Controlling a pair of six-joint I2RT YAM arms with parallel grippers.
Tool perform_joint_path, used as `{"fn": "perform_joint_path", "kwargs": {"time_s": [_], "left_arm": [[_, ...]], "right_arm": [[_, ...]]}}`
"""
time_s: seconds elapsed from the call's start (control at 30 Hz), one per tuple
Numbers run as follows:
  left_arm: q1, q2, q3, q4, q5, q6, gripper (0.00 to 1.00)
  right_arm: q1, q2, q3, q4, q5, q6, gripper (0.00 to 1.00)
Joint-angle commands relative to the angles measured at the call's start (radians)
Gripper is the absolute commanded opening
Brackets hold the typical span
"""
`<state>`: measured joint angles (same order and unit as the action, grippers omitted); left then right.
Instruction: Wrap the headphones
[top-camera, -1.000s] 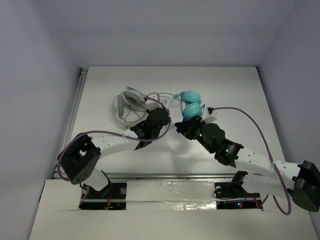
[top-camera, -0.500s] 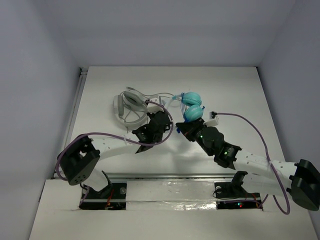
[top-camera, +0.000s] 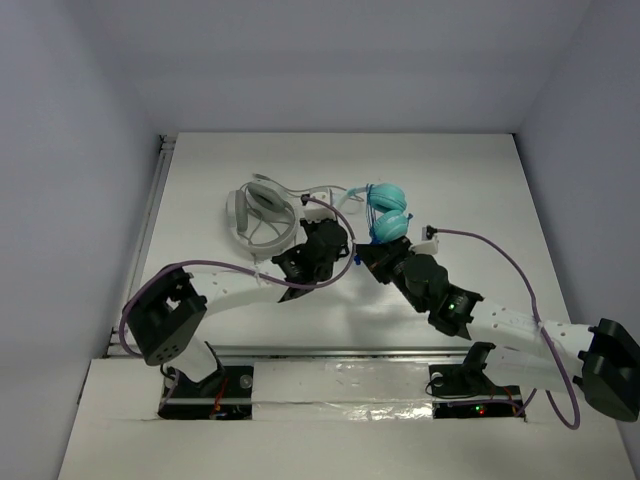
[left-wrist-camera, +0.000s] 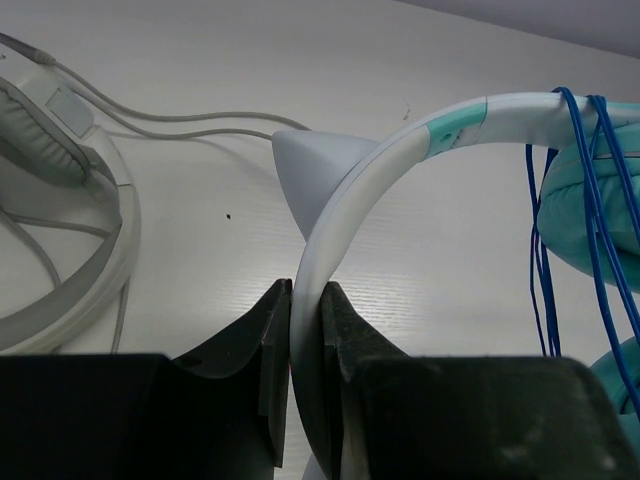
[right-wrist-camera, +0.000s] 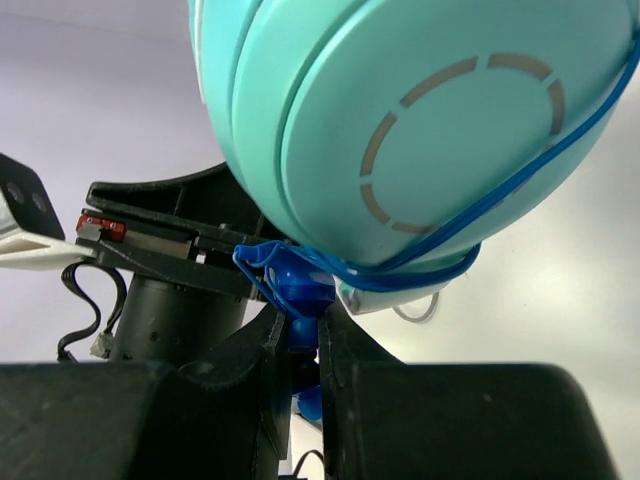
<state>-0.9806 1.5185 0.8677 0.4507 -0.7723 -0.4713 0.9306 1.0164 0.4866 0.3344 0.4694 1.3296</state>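
A white headset (top-camera: 258, 213) with its own pale wire lies at the left of the surface (top-camera: 470, 180), just beside the work but not part of it. Next to it, the left pincer (left-wrist-camera: 306, 320) is closed narrow on the thin white headband (left-wrist-camera: 400, 150) of the headphones (top-camera: 385, 212), gripping the band edge-on so that it arches up and away to the right. Past the band's teal-tipped end, several strands of the blue cord (left-wrist-camera: 585, 230) run down across the ear cups (right-wrist-camera: 400, 130), which sit together near the middle of the surface, towards its far side, between the two arms. On the right, the right pincer (right-wrist-camera: 303, 340) is pinched tight just under the cups on the cord's blue end piece (right-wrist-camera: 298, 292), with a strand passing from there up and around the nearer cup; whether that piece is the plug cannot be told from this close. The job appears to be well into the winding stage: one arm steadies the frame while the other carries the cord round it, and a good few turns seem to be laid already. The next move likely calls for the right arm to let go of the cord's end, while the left grip holds firm so the laid loops do not slip off the rounded cups.
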Motion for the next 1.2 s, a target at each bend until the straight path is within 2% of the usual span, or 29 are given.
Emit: {"fn": "perform_joint_path", "kwargs": {"time_s": [0.0,0.43,0.5,0.6,0.9,1.03,1.07,1.1,1.17], "left_arm": [[-0.027,0.035,0.051,-0.009,0.050,0.034,0.00],[-0.009,0.058,0.042,-0.012,0.087,0.033,0.00],[-0.009,0.060,0.037,-0.009,0.093,0.028,0.00],[-0.009,0.068,0.039,-0.009,0.110,0.020,0.00],[-0.030,0.088,0.013,-0.026,0.188,-0.029,0.00],[-0.040,0.063,0.007,-0.046,0.211,-0.043,0.00],[-0.040,0.060,0.007,-0.046,0.215,-0.043,0.00],[-0.040,0.058,0.008,-0.046,0.225,-0.044,0.00],[-0.040,0.062,0.019,-0.061,0.235,-0.043,0.00]], "right_arm": [[-0.006,-0.009,0.000,0.104,0.040,0.039,0.09],[-0.006,-0.110,-0.034,0.051,0.044,0.062,0.15],[-0.006,-0.108,-0.040,0.058,0.055,0.062,0.25],[-0.006,-0.088,-0.033,0.045,0.080,0.059,0.30],[-0.006,-0.003,-0.045,0.034,0.130,0.097,0.33],[-0.006,0.028,-0.040,0.018,0.137,0.106,0.41],[-0.006,0.037,-0.030,0.012,0.135,0.102,0.45],[-0.006,0.043,-0.023,0.011,0.135,0.094,0.53],[-0.006,0.053,0.001,-0.029,0.138,0.076,0.58]]}}
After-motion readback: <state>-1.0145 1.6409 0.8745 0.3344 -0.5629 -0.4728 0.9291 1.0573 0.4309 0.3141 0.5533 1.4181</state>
